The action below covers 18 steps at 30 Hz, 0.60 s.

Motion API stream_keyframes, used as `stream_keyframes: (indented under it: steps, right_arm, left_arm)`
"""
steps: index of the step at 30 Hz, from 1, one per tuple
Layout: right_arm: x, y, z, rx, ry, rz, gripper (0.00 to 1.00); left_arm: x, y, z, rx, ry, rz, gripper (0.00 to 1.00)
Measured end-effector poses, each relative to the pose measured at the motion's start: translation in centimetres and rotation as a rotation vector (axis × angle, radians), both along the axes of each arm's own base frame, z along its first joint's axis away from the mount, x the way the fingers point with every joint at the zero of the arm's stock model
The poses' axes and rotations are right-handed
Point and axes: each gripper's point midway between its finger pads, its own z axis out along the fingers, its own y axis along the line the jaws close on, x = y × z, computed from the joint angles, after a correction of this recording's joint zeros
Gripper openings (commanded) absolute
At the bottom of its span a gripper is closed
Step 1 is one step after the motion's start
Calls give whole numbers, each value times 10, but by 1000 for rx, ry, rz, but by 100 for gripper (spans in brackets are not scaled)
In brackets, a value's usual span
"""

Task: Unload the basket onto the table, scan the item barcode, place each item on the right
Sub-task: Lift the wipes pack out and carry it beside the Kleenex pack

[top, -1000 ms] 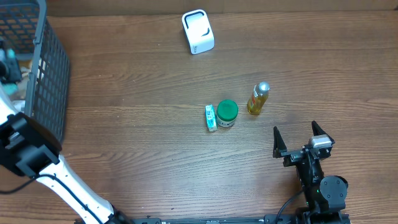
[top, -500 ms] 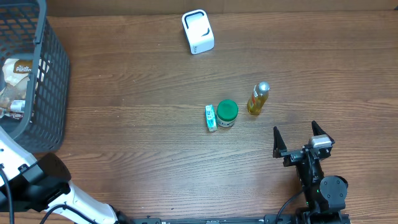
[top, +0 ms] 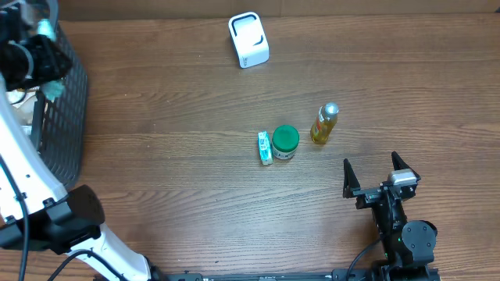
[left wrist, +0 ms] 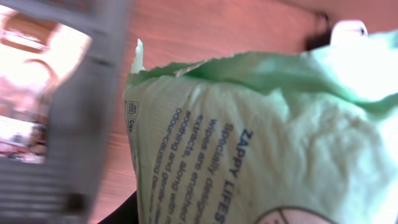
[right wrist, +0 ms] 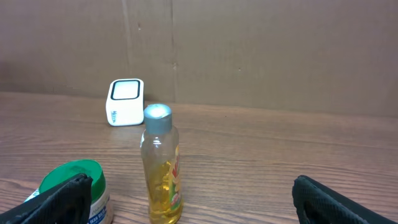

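A pale green pack of wipes [left wrist: 261, 143] with dark blue print fills the left wrist view, pressed close against the camera. My left gripper [top: 47, 62] hangs over the right rim of the grey basket [top: 72, 101] at the far left and is shut on that pack; its fingers are hidden behind it. The white scanner [top: 249, 39] stands at the back middle of the table, also seen as the white scanner [right wrist: 126, 102] in the right wrist view. At the front right my right gripper [top: 380, 173] rests open and holds nothing.
A yellow oil bottle [top: 324, 124] with a silver cap, a green-lidded jar [top: 285, 143] and a small teal box [top: 265, 147] sit mid-table. The bottle [right wrist: 160, 168] and jar [right wrist: 74, 186] stand just ahead of my right gripper [right wrist: 189, 198]. The basket's grey rim [left wrist: 93, 118] passes left of the pack.
My left arm has swung up from over the basket to its right rim, with the wipes pack in its jaws. The right arm has not moved.
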Motion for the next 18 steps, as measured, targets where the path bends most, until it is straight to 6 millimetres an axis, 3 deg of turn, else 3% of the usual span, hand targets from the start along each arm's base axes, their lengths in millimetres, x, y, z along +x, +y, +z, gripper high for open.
stream_keyframes:
  steps: [9,11,14,18]
  right_arm:
    - [0,0,0,0,0,0,100]
    - [0,0,0,0,0,0,100]
    - [0,0,0,0,0,0,100]
    - [0,0,0,0,-1,-1,100]
  left_arm:
    - [3,-88,-14,-26,82,-211,33]
    - [5,-109,-22,-26,103,-261,37]
    - [10,-139,-43,-21,150,-315,40]
    - [12,-180,-86,-7,231,-368,40]
